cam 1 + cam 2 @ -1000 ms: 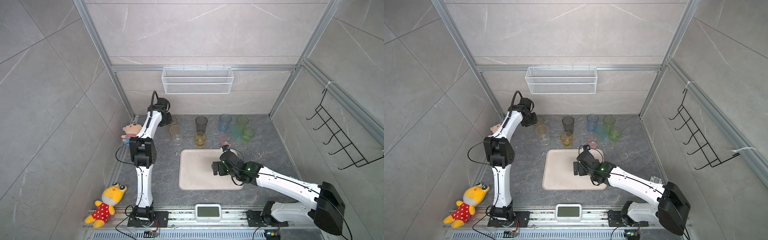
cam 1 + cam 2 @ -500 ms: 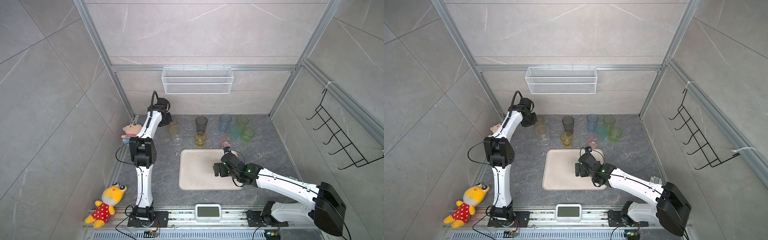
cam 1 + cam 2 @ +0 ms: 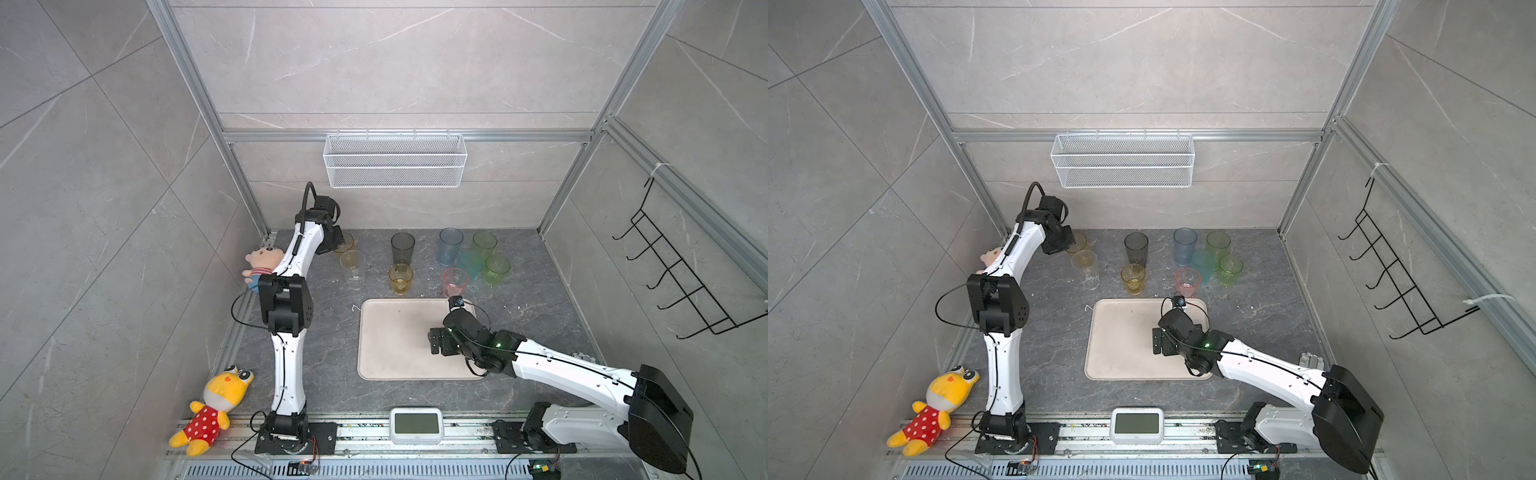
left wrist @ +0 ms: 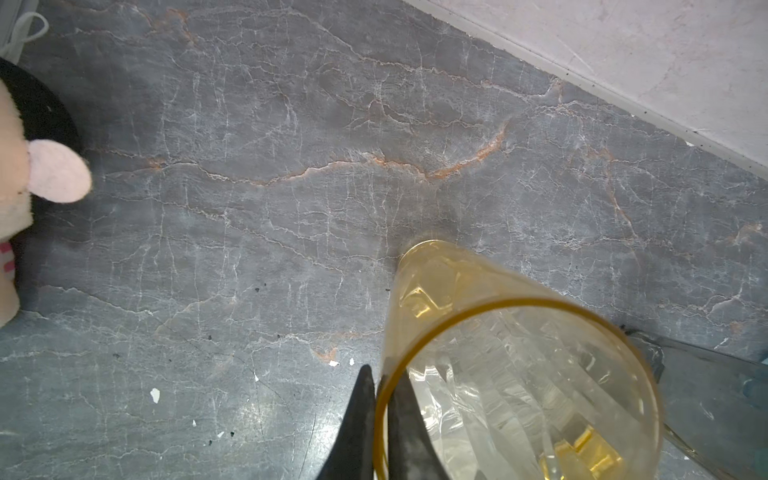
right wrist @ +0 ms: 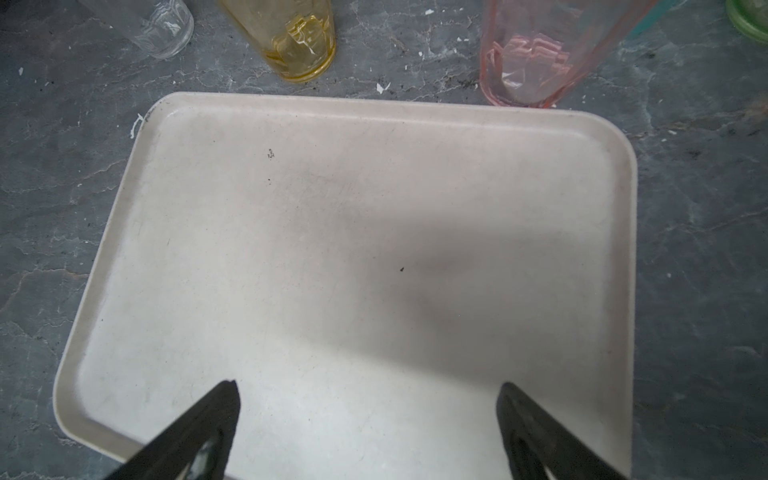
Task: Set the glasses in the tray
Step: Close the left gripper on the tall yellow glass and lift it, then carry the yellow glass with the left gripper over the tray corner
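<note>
- At the back left corner of the table (image 3: 324, 332), the amber tumbler (image 4: 490, 316) stands with its base apparently on the stone. The left gripper (image 4: 380, 376) is clenched on its rim, one finger inside the wall and one outside.
- We judge that the rim pinch is chosen because the tapered body is too wide to grasp neatly from above.
- Behind the tray, the other glasses wait upright on the table, seen in a top view: the clear tumbler (image 3: 352, 266), the smoky grey tumbler (image 3: 402, 247), the yellow tumbler (image 3: 400, 278), the blue tumbler (image 3: 450, 245), the teal tumbler (image 3: 469, 264), the pink tumbler (image 3: 455, 282), the tall green tumbler (image 3: 484, 243) and the short green tumbler (image 3: 497, 268). None is in the tray.
- The tray (image 3: 390, 332) lies bare, its far rim just beside the yellow and pink tumblers, so each carry looks short.
- Over the tray's right half hovers the right gripper (image 5: 370, 390), jaws spread wide and holding nothing. We read it as ready for the nearby pink tumbler.
- We expect the thin rim hold could let the amber tumbler swing, so a straight lift clear of the clear tumbler seems wise.
- Farther out, the plush doll (image 3: 262, 262), the yellow plush toy (image 3: 220, 395) and the wire basket (image 3: 395, 166) play no part.
</note>
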Motion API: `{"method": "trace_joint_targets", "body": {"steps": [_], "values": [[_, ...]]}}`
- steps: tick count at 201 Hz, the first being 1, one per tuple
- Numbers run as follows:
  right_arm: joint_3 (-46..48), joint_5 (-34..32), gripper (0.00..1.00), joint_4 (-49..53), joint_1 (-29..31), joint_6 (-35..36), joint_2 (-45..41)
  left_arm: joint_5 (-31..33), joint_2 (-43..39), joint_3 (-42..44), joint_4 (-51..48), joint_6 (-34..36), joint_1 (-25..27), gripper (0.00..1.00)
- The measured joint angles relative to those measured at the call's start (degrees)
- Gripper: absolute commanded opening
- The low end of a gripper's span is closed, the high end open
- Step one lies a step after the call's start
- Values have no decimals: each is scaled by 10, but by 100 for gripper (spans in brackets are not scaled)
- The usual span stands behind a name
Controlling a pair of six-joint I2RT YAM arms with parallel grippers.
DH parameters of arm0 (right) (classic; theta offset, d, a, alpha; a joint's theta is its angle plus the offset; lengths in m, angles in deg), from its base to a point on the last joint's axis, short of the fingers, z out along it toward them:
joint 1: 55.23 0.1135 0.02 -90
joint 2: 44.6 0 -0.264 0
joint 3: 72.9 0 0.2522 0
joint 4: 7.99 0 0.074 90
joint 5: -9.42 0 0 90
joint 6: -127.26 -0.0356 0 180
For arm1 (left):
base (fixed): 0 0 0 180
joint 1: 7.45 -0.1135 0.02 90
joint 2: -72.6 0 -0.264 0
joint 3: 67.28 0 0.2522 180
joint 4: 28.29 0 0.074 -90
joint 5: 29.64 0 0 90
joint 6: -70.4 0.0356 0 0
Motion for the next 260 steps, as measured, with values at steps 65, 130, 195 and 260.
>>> {"method": "trace_joint_targets", "body": {"steps": [65, 130, 195, 260], "values": [[4, 0, 98, -8, 0, -4, 0, 0, 0, 0, -1, 2, -3, 0], [4, 0, 98, -10, 0, -4, 0, 18, -42, 8, -45, 12, -5, 0], [4, 1, 98, -10, 0, -4, 0, 61, -166, 16, -130, 15, -5, 0], [4, 3, 98, -10, 0, -4, 0, 57, -250, 41, -222, 22, 2, 0]]}}
